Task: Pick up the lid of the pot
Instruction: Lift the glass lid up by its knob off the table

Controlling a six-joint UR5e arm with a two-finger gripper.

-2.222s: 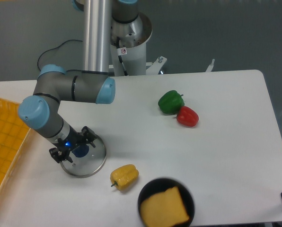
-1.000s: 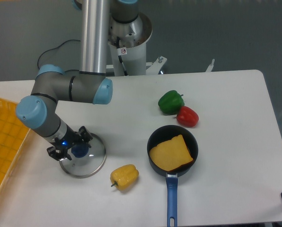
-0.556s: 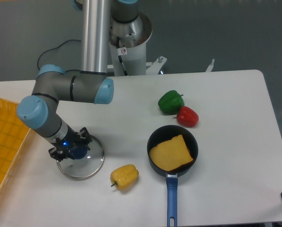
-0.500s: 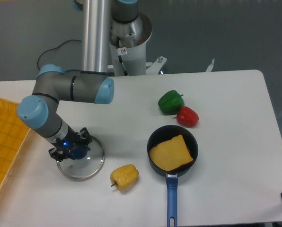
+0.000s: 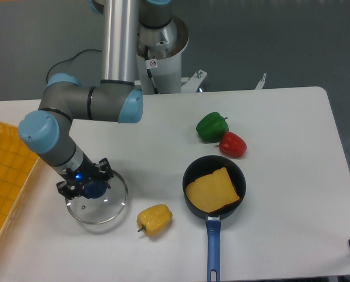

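The gripper (image 5: 88, 180) is at the left of the table, its dark fingers shut on the blue knob (image 5: 95, 190) of the pot lid. The lid (image 5: 114, 211) is see-through with a thin pale rim, and its far part is hidden behind the fingers. It seems slightly raised, with a faint shadow below its near edge.
Right of the lid lies a yellow pepper (image 5: 155, 219). Farther right is a black pan (image 5: 240, 176) holding an orange-yellow piece, its blue handle (image 5: 214, 249) toward the front. Green (image 5: 212, 127) and red (image 5: 232, 145) peppers lie behind it. An orange basket (image 5: 3, 170) stands at the left edge.
The fingers have closed on the knob, and the lid has shifted slightly left with the gripper and looks a little larger. Since the oldest frame, the pan has moved back and its handle has come into view.
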